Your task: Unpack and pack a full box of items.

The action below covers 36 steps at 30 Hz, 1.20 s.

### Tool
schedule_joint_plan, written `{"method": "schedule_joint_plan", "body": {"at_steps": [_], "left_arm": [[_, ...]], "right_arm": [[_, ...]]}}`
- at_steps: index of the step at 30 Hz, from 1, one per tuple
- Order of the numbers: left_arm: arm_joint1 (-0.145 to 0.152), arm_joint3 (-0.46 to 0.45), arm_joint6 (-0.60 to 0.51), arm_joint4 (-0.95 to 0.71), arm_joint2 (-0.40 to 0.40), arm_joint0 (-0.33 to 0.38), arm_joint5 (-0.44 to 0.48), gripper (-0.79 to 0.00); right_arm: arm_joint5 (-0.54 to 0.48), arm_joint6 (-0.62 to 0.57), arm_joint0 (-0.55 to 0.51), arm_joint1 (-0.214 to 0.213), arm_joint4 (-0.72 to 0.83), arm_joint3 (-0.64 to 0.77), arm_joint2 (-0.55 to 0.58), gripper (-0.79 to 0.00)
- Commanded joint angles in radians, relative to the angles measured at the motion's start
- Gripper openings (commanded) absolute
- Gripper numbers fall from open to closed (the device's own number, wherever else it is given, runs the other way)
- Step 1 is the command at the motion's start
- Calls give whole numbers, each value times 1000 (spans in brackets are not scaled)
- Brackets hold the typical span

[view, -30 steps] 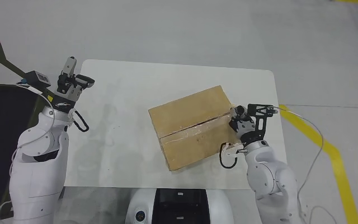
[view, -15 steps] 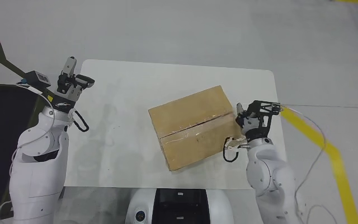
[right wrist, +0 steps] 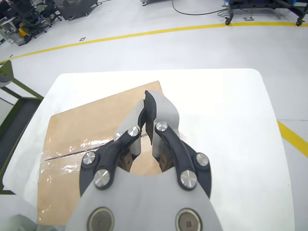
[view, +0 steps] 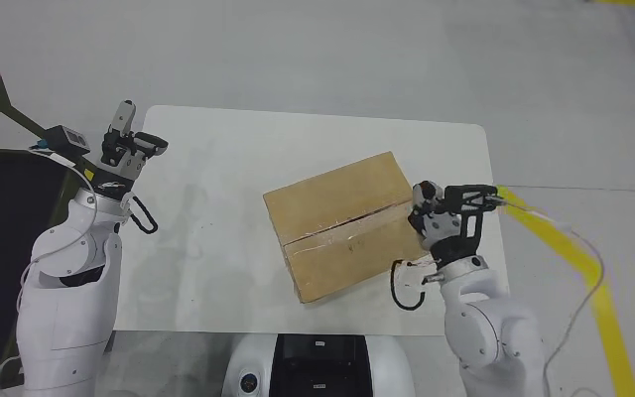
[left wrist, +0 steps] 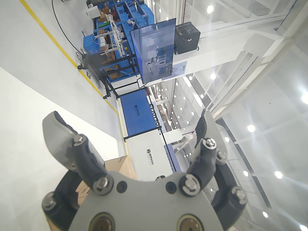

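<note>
A closed brown cardboard box (view: 342, 225) lies on the white table (view: 218, 228), its flaps sealed with clear tape along the middle seam (right wrist: 69, 151). My right gripper (right wrist: 148, 104) is shut with nothing in it and hovers over the box's (right wrist: 91, 118) right end; from the top view it (view: 425, 198) sits at the box's right edge. My left gripper (left wrist: 130, 127) is open and empty, raised at the table's far left corner (view: 127, 134) and pointing away from the table, with a corner of the box (left wrist: 120, 165) behind it.
A dark green frame (right wrist: 14, 104) stands off the table's left side. Bare table (right wrist: 216, 111) stretches left of the box and along the far edge. Yellow floor lines (view: 566, 248) run past the table's right side.
My right arm has shifted at the box's right end, swinging out a little to the right and then back toward the box. The left arm and the box have stayed put.
</note>
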<state>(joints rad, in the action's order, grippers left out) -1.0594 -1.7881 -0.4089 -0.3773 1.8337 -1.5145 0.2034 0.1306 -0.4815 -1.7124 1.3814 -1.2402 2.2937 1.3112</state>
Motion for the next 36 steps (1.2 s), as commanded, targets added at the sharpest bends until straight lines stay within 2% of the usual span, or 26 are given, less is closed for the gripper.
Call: {"method": "schedule_joint_plan", "body": {"at_steps": [1,6,15,23,28,36], "left_arm": [[0,0,0,0,0,0,0,0],[0,0,0,0,0,0,0,0],[0,0,0,0,0,0,0,0],[0,0,0,0,0,0,0,0],[0,0,0,0,0,0,0,0],[0,0,0,0,0,0,0,0]], "right_arm": [[-20,-16,3,-1,7,1,-16,-785],[-73,-95,15,-4,42,-9,-48,-785],[-83,-238,60,-6,111,-47,-85,-785],[-33,-333,158,-2,259,-146,-85,-785],[8,-351,201,-1,312,-191,-73,-785],[107,-381,222,-5,289,-188,-52,-785]]}}
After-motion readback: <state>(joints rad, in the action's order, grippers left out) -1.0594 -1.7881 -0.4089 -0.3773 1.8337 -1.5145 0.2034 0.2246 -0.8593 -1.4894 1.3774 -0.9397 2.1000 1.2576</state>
